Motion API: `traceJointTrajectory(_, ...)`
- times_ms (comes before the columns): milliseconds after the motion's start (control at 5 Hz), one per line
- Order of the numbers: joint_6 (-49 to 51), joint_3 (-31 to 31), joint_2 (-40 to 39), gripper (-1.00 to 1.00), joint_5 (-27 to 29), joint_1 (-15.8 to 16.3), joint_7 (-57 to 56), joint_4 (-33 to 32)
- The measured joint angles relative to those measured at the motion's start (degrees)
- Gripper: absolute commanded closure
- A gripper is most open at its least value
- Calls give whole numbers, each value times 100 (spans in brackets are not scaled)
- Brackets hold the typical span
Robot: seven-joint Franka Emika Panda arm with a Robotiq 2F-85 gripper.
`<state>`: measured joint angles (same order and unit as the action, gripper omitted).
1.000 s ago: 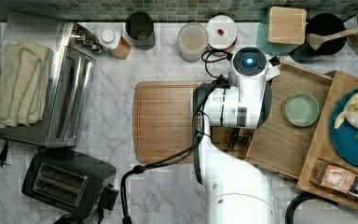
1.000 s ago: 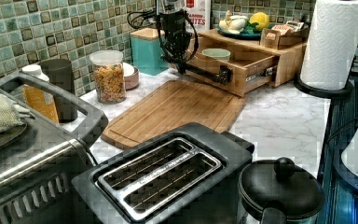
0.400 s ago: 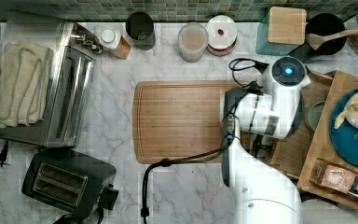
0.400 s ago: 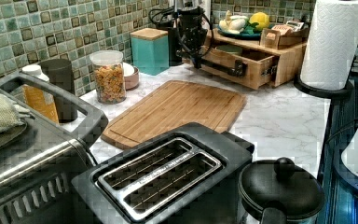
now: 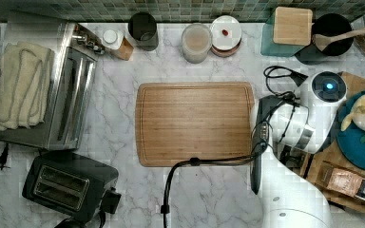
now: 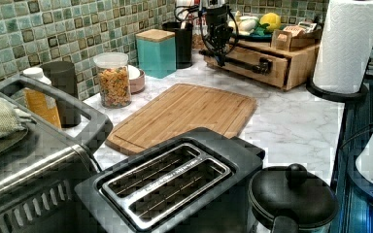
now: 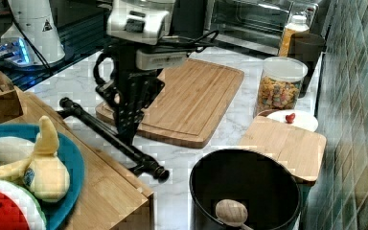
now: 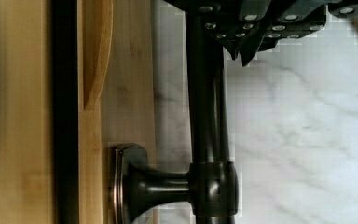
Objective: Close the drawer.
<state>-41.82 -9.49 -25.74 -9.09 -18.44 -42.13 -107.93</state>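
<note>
The drawer sits pushed into its bamboo box, its front nearly flush with the box in the left view. Its dark bar handle stands out over the marble counter. My gripper points down at that bar, toward one end of it. In the wrist view the fingertips are together, shut, against the marble side of the handle, with the drawer front just behind. The drawer's inside is hidden.
A grooved cutting board lies at the top view's left of the handle. A blue plate of fruit rests on the box top. A paper towel roll, a teal canister and a black pot stand nearby.
The arm has moved toward the top view's right, and the drawer has slid into the box with it. The green bowl inside is now hidden.
</note>
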Motion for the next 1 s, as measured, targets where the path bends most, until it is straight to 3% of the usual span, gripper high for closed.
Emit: traceJointTrajectory(1000,-140,-123,-35,100,-69,-35,-445,-6)
